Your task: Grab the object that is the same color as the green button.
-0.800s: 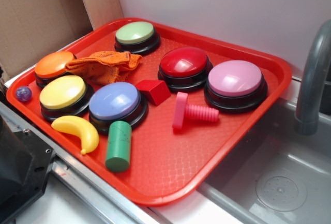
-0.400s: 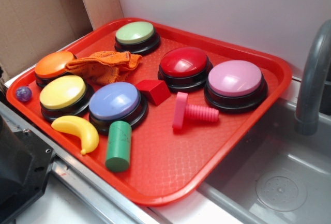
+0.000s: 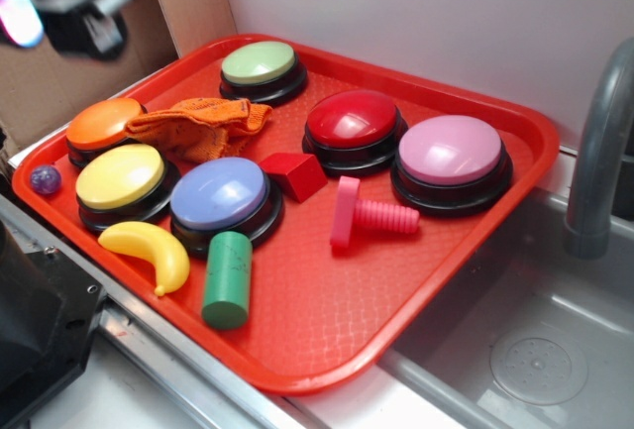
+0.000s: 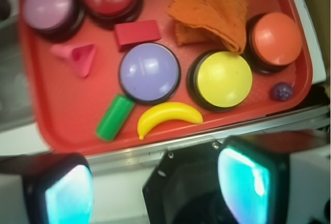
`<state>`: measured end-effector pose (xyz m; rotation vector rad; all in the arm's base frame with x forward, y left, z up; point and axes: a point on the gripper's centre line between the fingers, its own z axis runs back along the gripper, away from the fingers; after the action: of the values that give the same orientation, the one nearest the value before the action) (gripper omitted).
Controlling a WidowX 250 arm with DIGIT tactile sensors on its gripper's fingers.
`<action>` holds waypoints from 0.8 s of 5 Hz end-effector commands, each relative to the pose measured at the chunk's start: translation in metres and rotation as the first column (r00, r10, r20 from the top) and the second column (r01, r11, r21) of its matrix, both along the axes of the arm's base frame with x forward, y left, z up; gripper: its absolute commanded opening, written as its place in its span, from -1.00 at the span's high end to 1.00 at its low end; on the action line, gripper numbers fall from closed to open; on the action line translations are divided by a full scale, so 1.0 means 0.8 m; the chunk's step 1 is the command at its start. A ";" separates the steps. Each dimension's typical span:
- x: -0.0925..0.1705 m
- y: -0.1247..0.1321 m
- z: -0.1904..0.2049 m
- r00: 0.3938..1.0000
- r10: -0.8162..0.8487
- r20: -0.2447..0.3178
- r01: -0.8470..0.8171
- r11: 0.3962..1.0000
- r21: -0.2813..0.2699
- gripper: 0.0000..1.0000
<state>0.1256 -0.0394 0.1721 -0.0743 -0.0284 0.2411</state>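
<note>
The green cylinder (image 3: 227, 278) lies on its side near the front edge of the red tray (image 3: 327, 310), to the right of the toy banana (image 3: 149, 251) and in front of the blue button (image 3: 220, 194). The pale green button (image 3: 260, 64) sits at the tray's far left corner. My gripper (image 3: 50, 13) hangs blurred high above the tray's left end, open and holding nothing. In the wrist view the cylinder (image 4: 115, 117) shows well ahead of the gripper (image 4: 155, 188), whose teal pads (image 4: 70, 195) stand wide apart over the counter and a black box.
On the tray are orange (image 3: 103, 124), yellow (image 3: 121, 177), red (image 3: 353, 119) and pink (image 3: 451, 151) buttons, an orange cloth (image 3: 198, 124), a red block (image 3: 294, 173), a pink bolt (image 3: 367, 215) and a purple ball (image 3: 45, 179). A sink (image 3: 535, 350) and tap (image 3: 599, 152) lie to the right.
My gripper has come into the exterior view at the top left, above the tray's left end. Nothing on the tray has moved.
</note>
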 end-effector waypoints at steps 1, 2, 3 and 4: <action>0.010 -0.038 -0.077 0.980 0.196 0.020 -0.196 0.981 0.008 -1.00; 0.015 -0.054 -0.113 0.964 0.264 0.026 -0.265 0.963 0.045 -1.00; 0.021 -0.064 -0.140 0.957 0.291 0.013 -0.291 0.956 0.017 -1.00; 0.024 -0.070 -0.163 0.949 0.316 -0.005 -0.316 0.948 0.031 -1.00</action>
<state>0.1414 -0.0940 0.0386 -0.0218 -0.0199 0.5634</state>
